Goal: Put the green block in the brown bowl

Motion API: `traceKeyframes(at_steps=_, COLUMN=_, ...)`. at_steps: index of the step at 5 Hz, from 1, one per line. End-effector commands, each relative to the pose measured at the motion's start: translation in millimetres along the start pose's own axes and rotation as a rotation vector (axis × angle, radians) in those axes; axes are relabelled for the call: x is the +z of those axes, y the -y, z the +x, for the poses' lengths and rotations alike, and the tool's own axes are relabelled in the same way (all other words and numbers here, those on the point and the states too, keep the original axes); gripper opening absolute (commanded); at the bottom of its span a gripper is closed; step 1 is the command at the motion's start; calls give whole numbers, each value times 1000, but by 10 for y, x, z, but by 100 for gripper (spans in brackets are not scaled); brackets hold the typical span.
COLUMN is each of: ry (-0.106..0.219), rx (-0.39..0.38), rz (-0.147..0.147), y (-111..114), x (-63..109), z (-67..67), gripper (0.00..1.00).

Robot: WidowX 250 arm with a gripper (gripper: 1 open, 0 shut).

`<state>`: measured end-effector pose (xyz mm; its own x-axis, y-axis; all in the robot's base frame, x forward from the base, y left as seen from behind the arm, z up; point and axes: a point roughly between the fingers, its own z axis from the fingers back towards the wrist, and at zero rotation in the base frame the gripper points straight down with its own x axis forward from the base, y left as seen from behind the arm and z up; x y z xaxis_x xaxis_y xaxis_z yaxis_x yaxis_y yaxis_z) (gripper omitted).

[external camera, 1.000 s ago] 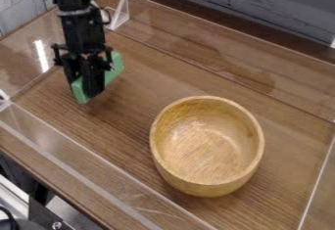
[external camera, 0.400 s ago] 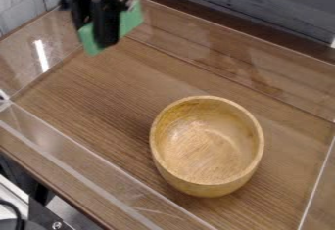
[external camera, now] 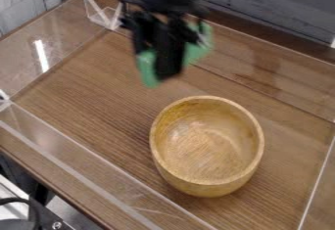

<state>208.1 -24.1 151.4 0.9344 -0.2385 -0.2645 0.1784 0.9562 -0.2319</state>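
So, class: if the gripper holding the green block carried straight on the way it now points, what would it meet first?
The gripper, shut on the green block, points steeply down. It would probably meet the wooden table just short of the brown bowl, though depth is unclear.

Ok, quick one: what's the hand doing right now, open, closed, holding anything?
Hand: closed on the green block, carried in the air, up and left of the brown bowl.

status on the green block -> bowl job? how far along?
Done: the green block is picked up, clamped in the gripper and clear of the table. In hand: carrying it toward the brown bowl; it hangs up and left of the bowl in the picture, blurred. Left: get over the bowl and release. The bowl is empty.
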Motion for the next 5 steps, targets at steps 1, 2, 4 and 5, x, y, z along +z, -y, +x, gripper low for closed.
traceKeyframes(at_steps=1, ry=41, rx=-44, rz=34, y=462, x=-135, z=-28, gripper=0)
traceKeyframes(at_steps=2, ry=51, rx=-62, rz=36, y=704, x=-351, z=24, gripper=0)
traceKeyframes(at_steps=4, ry=88, rx=8, rz=26, y=710, x=-215, z=-20, gripper=0)
traceKeyframes(at_steps=5, ry=110, rx=63, rz=15, y=684, x=-28, z=-60, gripper=0)
